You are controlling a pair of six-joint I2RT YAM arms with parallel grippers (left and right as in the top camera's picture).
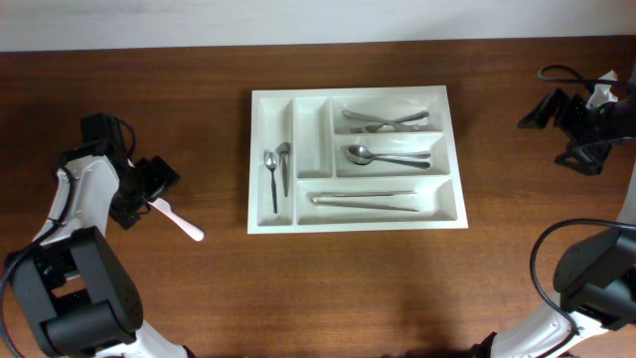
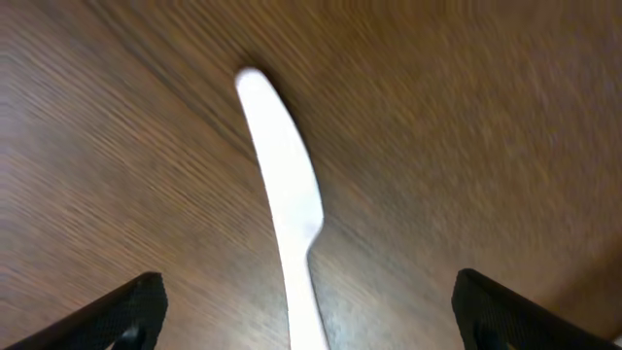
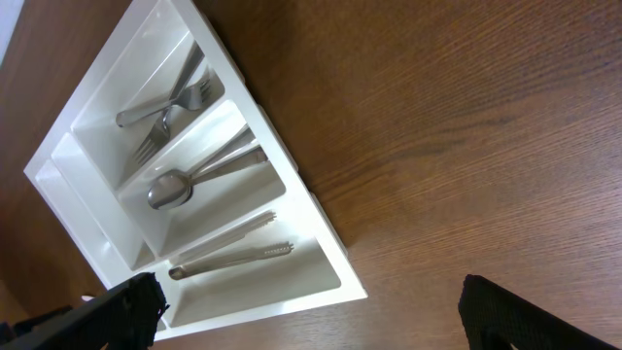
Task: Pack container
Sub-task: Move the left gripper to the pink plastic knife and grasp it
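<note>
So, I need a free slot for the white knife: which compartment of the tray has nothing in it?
The narrow upright compartment second from the left; the other four all hold metal cutlery.

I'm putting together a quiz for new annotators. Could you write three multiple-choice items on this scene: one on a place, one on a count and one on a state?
1. Where is the white plastic knife?
A. In the tray
B. On the brown wooden table, left of the tray
C. Across the tray's rim

2. How many compartments of the large white rectangular plastic cutlery tray hold nothing?
A. One
B. Two
C. Three

3. The left gripper is:
A. Shut on the knife
B. Open
C. Out of view

Answers:
1. B, because the knife lies on bare wood by the left gripper.
2. A, because only the second narrow upright compartment is bare.
3. B, because its jaws stand wide on either side of the knife.
</note>
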